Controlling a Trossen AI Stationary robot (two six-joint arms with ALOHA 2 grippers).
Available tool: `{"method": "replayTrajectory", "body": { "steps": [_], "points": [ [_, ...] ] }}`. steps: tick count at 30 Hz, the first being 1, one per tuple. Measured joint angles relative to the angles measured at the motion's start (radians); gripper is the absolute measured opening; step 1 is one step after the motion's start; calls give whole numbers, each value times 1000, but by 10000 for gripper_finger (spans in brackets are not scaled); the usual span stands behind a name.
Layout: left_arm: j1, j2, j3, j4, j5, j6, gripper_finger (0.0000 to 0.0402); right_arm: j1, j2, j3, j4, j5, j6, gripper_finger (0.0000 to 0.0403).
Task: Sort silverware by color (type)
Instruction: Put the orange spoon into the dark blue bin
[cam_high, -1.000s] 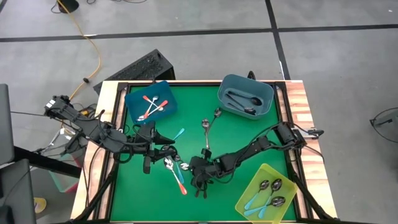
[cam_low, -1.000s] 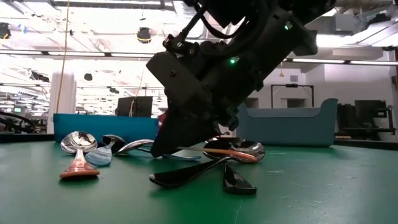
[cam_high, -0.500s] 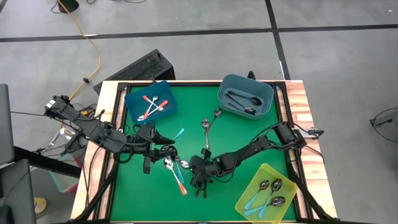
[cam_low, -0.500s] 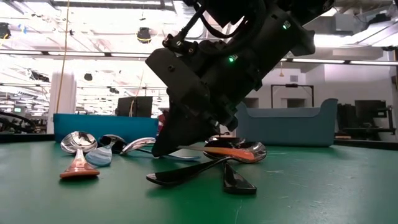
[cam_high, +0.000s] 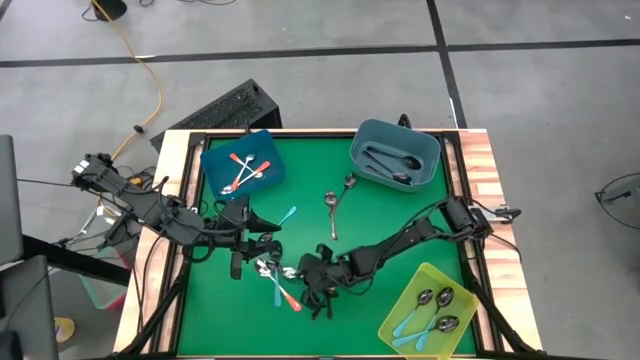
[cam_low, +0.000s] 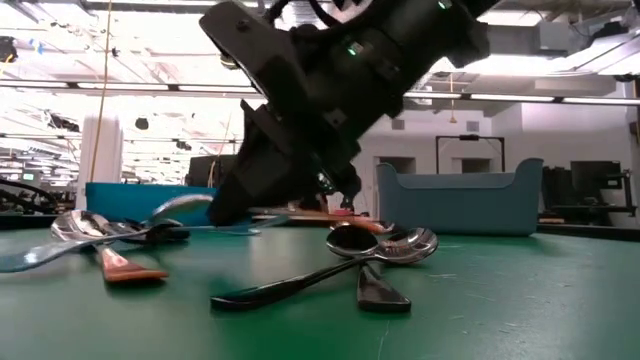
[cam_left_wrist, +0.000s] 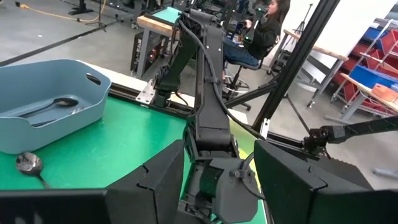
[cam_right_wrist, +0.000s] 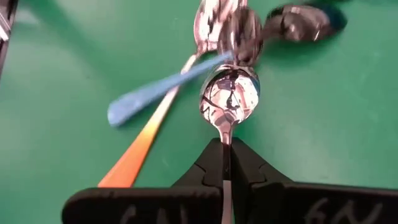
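Several small spoons lie in a loose pile on the green mat, among them a light-blue-handled spoon and an orange-handled spoon. My right gripper is at this pile, shut on a spoon with a shiny bowl. My left gripper hangs open just beyond the pile's far side, touching nothing. Two more spoons rest flat on the mat farther back. My right gripper pinches the spoon's thin handle just behind the bowl, between its two fingers. The fingers slant down from the table's right and lie along the handle; more of it shows between them. The bowl points away over the pile; whether it rests there I cannot tell.
A blue bin at the far left holds orange-handled spoons. A teal bin at the far right holds dark spoons. A yellow-green bin at the near right holds light-blue-handled spoons. Dark spoons lie on the mat in the low view.
My right gripper has shut on the spoon's handle, then risen a little and tipped. The pile has been stirred: in the low view the orange and light blue spoons have slid and turned on the mat.
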Motion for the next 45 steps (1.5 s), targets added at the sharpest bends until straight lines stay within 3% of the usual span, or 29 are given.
{"method": "replayTrajectory", "body": {
  "steps": [8, 19, 34, 45],
  "points": [
    [0, 0, 0, -6, 1, -4, 179, -18, 0, 66, -136, 11, -3, 18],
    [0, 0, 0, -5, 3, -12, 179, -29, 0, 74, -121, 14, -2, 18],
    [0, 0, 0, -5, 3, -43, 179, -155, -2, 329, -222, 13, -361, 18],
    [0, 0, 0, -20, 2, -87, 179, -294, -2, 377, -210, -19, -507, 18]
  ]
}}
